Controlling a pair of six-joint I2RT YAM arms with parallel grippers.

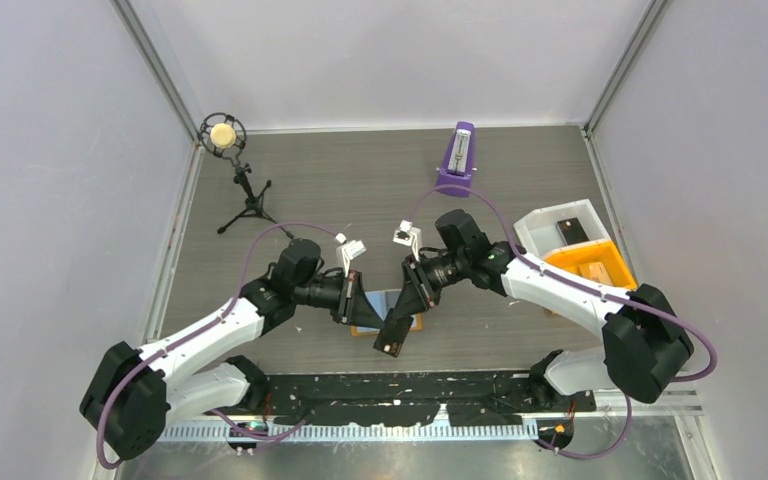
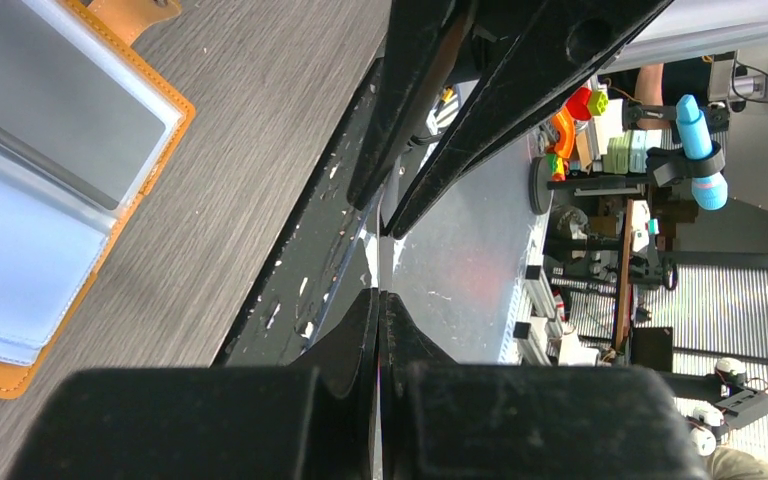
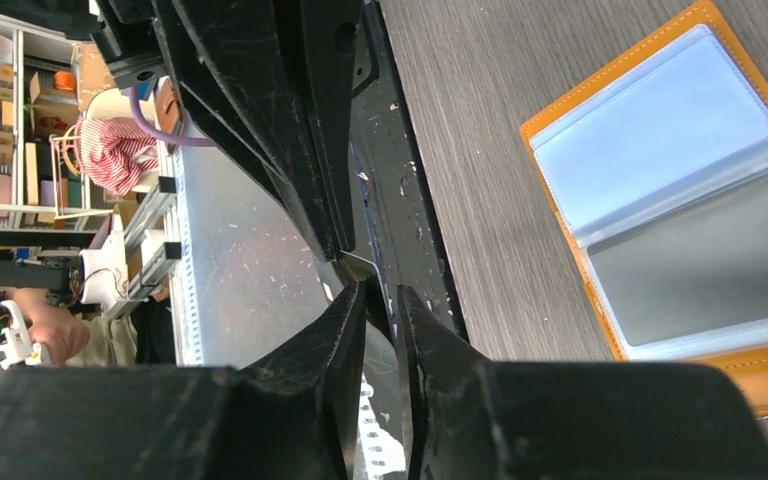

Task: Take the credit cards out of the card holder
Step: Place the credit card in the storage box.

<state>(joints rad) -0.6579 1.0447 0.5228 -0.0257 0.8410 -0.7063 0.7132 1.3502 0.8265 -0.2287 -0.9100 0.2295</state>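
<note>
The orange card holder point(image 1: 385, 300) lies open on the table between both grippers, its clear pockets showing a light blue card point(image 3: 650, 125) and a grey one point(image 3: 700, 265); it also shows in the left wrist view point(image 2: 160, 95). My left gripper point(image 2: 381, 292) is shut on a thin dark card point(image 2: 381, 262) seen edge-on, held above the table. My right gripper point(image 3: 380, 290) faces it from the other side. Its jaws stand slightly apart around the same card point(image 3: 360, 268). In the top view the black card point(image 1: 392, 338) hangs between the two grippers.
A purple metronome point(image 1: 457, 158) and a microphone on a tripod point(image 1: 225, 135) stand at the back. A white bin point(image 1: 545, 225) with a black card and an orange bin point(image 1: 570, 262) sit at the right. A black strip point(image 1: 410, 385) runs along the front edge.
</note>
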